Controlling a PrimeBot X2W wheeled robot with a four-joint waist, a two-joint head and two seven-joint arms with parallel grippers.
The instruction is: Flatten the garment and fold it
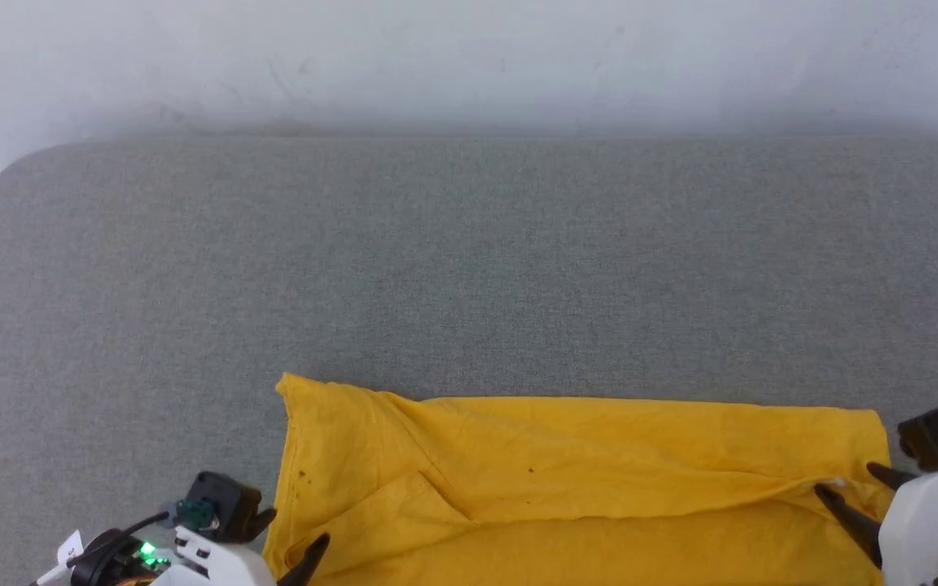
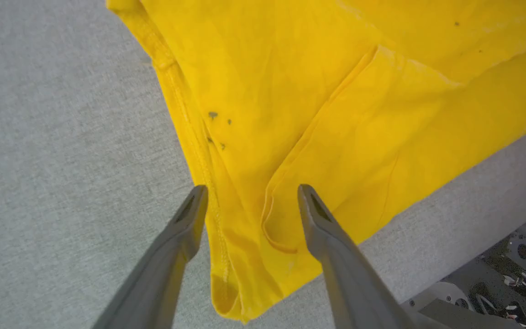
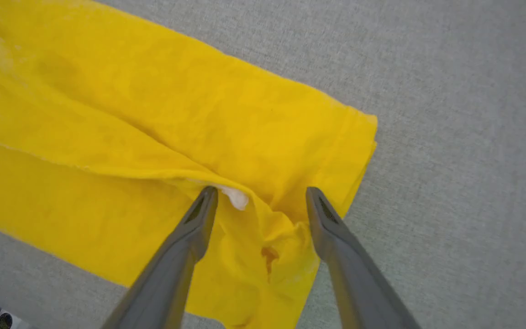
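Head view: the garment [image 1: 583,480] lies as a long, creased band along the near edge of the grey worktop [image 1: 469,244], plain yellow side up, apparently already doubled once. The left hand [image 2: 251,189] stands wide astride the hemmed near corner and the right hand [image 3: 260,189] stands wide astride the opposite end, beside a white label [image 3: 235,197]; neither holds anything. Judged step: letting go after a fold, which calls for the left hand to move off the cloth and only the right to close again at its end.
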